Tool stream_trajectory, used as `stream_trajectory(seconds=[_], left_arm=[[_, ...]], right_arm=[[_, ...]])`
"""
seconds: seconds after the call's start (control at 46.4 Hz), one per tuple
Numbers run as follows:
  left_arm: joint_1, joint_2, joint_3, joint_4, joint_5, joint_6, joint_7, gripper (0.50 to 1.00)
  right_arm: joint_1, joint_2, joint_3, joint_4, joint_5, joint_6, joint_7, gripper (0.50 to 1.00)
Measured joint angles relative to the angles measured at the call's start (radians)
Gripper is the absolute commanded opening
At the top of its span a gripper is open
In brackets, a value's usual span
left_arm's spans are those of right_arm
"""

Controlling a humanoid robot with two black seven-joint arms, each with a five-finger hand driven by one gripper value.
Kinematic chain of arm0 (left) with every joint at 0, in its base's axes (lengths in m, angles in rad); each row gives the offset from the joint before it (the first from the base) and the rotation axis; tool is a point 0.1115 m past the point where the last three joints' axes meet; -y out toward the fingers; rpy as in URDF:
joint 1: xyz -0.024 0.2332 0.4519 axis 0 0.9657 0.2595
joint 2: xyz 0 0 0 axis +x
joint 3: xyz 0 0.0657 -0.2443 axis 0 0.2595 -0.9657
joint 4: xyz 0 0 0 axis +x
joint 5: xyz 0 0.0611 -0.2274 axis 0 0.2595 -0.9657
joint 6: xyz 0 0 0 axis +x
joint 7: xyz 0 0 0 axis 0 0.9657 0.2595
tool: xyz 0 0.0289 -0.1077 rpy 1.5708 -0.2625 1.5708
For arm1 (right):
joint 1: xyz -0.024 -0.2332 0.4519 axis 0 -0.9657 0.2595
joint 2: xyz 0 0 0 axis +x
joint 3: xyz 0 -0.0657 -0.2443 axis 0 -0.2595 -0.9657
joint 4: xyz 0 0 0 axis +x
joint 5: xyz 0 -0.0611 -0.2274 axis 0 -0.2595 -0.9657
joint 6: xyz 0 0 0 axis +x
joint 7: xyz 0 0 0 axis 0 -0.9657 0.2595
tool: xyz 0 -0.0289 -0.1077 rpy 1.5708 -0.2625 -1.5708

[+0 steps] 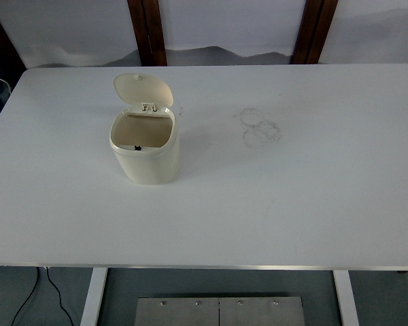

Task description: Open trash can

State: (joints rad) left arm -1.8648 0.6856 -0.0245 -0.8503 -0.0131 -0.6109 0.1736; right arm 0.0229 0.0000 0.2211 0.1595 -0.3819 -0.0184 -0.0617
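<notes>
A small cream trash can (146, 157) stands upright on the white table (292, 204), left of the middle. Its lid (142, 89) is swung up and back on the rear hinge, and the inside of the can shows, with only a small dark catch at the front rim. Neither of my hands nor any arm appears in the top view.
Faint ring marks (260, 127) stain the tabletop right of the can. Two dark wooden posts (147, 30) stand behind the table against a white wall. The table's near edge (204, 265) runs across the bottom, with a metal plate (219, 311) and a cable (27, 302) below it.
</notes>
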Motion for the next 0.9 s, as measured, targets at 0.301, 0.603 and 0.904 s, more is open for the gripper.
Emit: stream_trajectory(seconds=[0.301, 0.603, 0.904], left_arm=[[0.114, -0.005, -0.32, 0.144, -0.052, 0.0, -0.054, 1.0], [0.291, -0.004, -0.473, 0.261, -0.162, 0.004, -0.141, 1.0], [0.564, -0.011, -0.606, 0.354, -0.296, 0.004, -0.177, 1.0]], right_arm=[[-0.002, 0.0, 0.001, 0.0, 0.0, 0.0, 0.0, 0.995], [-0.003, 0.0, 0.0, 0.0, 0.0, 0.0, 0.0, 0.995], [-0.003, 0.0, 0.0, 0.0, 0.0, 0.001, 0.0, 0.995]])
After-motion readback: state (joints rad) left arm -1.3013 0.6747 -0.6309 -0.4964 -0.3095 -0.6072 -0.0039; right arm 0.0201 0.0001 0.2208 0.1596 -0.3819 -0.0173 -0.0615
